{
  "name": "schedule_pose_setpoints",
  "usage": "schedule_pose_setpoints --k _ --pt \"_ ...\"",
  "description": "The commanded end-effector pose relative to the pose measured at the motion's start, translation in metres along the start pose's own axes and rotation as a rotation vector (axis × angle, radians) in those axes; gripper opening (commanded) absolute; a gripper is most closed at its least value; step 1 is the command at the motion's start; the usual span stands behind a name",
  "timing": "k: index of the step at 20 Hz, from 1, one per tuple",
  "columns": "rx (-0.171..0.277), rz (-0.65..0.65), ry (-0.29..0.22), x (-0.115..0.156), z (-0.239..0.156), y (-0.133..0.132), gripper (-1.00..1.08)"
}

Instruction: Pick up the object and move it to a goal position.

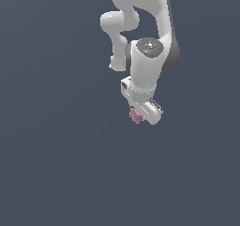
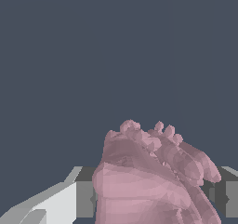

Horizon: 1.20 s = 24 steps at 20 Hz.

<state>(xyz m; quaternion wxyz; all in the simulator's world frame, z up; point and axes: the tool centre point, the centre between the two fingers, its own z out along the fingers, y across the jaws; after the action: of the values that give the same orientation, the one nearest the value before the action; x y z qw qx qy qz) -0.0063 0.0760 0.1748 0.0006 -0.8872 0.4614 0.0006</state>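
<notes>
The object (image 1: 135,115) is a small dusty-pink knobbly lump that shows at the lower end of the white arm in the exterior view. My gripper (image 1: 140,115) points down and its white hand covers most of the lump. In the wrist view the object (image 2: 148,176) fills the space between the two grey fingers (image 2: 84,197), which stand against its sides. The gripper is shut on the object. I cannot tell whether the lump rests on the floor or hangs above it.
The white arm (image 1: 140,28) comes in from the top of the exterior view. A plain dark grey-blue floor (image 1: 56,150) lies all around. No goal marker shows in either view.
</notes>
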Motion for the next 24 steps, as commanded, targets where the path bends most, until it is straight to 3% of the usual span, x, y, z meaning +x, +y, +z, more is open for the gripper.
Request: schedule_pose_setpoints --k 1,24 --pt "0.000 0.000 0.000 -0.002 -0.026 0.010 -1.00" --pt "-0.001 0.001 0.002 -0.014 -0.276 0.095 -1.00"
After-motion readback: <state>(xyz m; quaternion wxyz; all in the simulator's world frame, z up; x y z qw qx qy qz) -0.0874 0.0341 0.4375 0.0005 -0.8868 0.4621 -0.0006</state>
